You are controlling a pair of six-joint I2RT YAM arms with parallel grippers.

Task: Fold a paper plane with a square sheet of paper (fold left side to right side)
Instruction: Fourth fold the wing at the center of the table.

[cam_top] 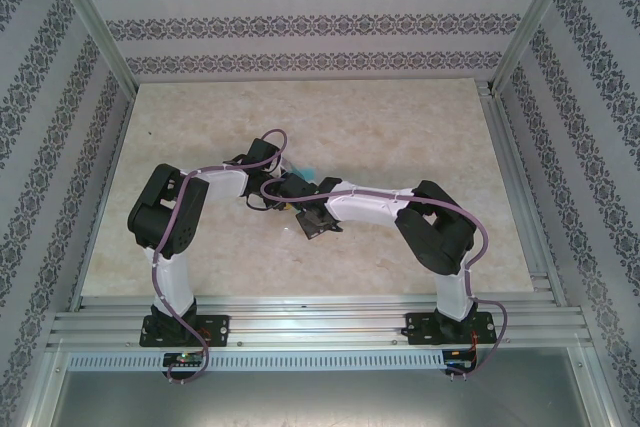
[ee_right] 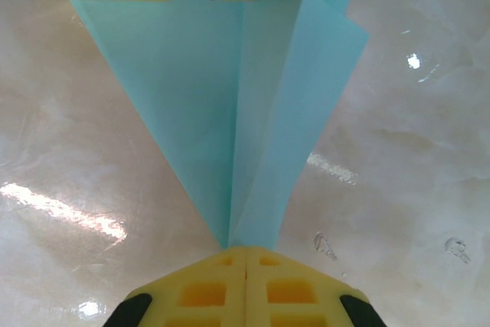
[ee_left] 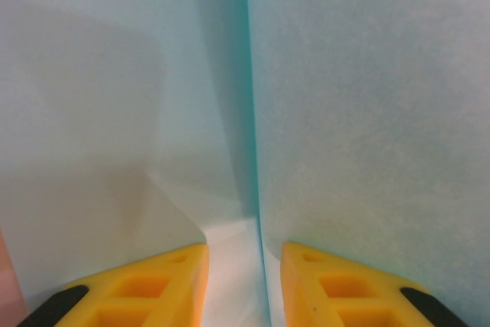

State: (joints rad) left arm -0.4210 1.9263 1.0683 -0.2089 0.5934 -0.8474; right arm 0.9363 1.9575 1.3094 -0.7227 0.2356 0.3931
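At the bottom of the left wrist view, the left gripper [ee_left: 245,254] is seen with its yellow fingers set apart. A sharp vertical crease in the cyan paper plane [ee_left: 367,112] runs down into the gap between them. In the right wrist view, the paper plane [ee_right: 230,112] is seen as a narrow layered dart over the marble table [ee_right: 413,151]. Its point is clamped between the closed fingers of the right gripper [ee_right: 245,266] at bottom centre.

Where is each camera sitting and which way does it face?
Top external: above, behind the bases, looking down on the table; left arm and right arm meet over the paper.
Left wrist: close above the paper, facing along its crease; left fingers apart.
Right wrist: low, facing along the paper; right fingers shut on its tip.
Shared: both wrist views see the paper's centre crease.
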